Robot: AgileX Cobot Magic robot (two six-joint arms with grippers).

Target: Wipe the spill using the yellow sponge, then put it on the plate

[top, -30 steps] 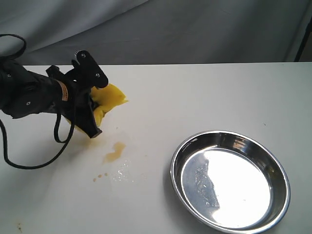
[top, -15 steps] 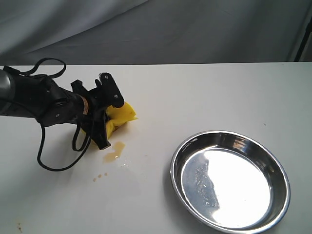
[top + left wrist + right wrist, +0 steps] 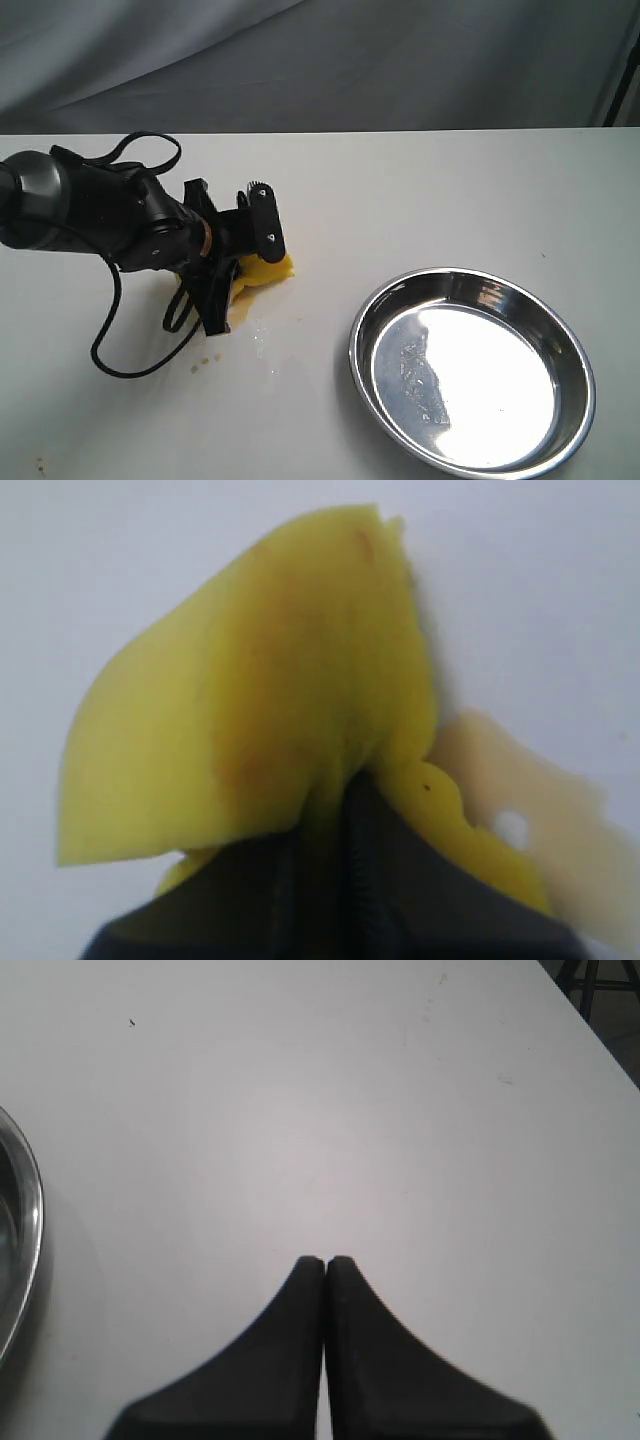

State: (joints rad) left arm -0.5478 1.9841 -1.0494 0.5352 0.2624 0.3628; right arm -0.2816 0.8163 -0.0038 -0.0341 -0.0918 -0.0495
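My left gripper (image 3: 240, 272) is shut on the yellow sponge (image 3: 270, 270), which is pressed down on the white table where the amber puddle lies. The sponge and the arm cover most of the spill (image 3: 205, 360); part of the puddle, tiny orange droplets and wet specks show beside them. In the left wrist view the squeezed sponge (image 3: 250, 680) bulges out of the jaws, with a tan smear (image 3: 520, 800) on the table next to it. The shiny steel plate (image 3: 452, 273) sits empty to the right. My right gripper (image 3: 326, 1260) is shut on nothing over bare table, with the plate's rim (image 3: 28, 1222) at that view's edge.
A black cable (image 3: 110, 340) loops on the table under the left arm. A grey cloth backdrop (image 3: 400, 60) hangs behind the table's far edge. The table's corner (image 3: 590, 1020) shows in the right wrist view.
My left gripper has carried the sponge down and to the right, from beside the puddle onto it. The amber puddle is now partly covered. The plate has not moved.
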